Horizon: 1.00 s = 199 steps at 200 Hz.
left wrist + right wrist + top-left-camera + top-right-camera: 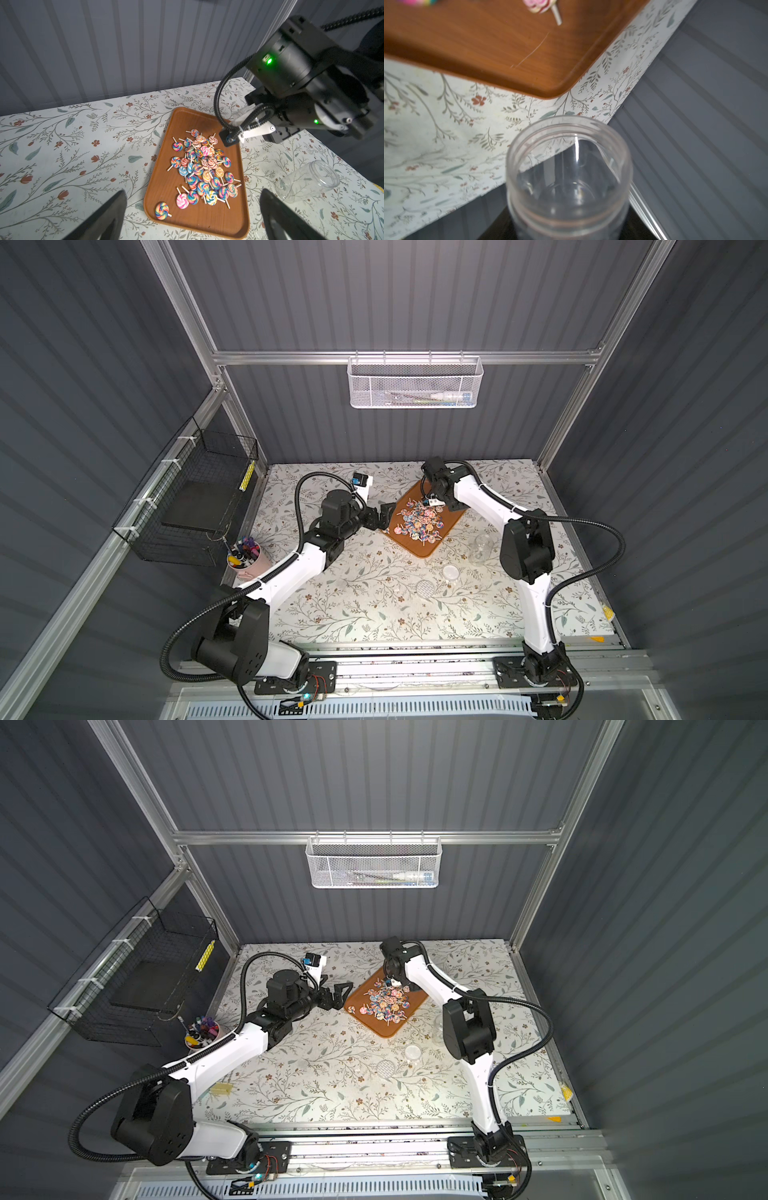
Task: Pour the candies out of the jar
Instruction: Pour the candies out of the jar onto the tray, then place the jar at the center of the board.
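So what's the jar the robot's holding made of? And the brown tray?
The jar: probably clear plastic, glossy; the floral table shows through it and the threaded rim looks thin. The tray: wood-look, smooth satin finish, with grain lines and a pale scratch; real wood or printed plastic, I can't tell.

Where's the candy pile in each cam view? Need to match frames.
In both top views: the candies lie mid-table, heaped on the brown tray.
Left wrist: around the middle of the picture, on the tray.
Right wrist: only two blurred ones at the frame's edge, beyond the clear jar.
Shared landmark: the tray, visible in all four views.
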Each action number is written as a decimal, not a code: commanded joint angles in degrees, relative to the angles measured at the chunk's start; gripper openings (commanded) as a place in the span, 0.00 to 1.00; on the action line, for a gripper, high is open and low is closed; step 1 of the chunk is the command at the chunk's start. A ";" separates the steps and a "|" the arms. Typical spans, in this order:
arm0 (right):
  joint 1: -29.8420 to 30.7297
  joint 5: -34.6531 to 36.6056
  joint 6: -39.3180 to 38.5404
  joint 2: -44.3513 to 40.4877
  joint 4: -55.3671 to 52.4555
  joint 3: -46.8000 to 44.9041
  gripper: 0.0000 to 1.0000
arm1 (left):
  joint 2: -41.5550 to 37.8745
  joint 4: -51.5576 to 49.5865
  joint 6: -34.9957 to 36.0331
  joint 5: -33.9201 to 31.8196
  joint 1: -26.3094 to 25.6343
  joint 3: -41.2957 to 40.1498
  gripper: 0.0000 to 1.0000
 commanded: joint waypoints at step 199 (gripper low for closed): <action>-3.16 -62.76 71.83 -62.19 67.41 -71.66 0.39 | 5.65 6.48 -6.08 21.98 0.47 4.29 1.00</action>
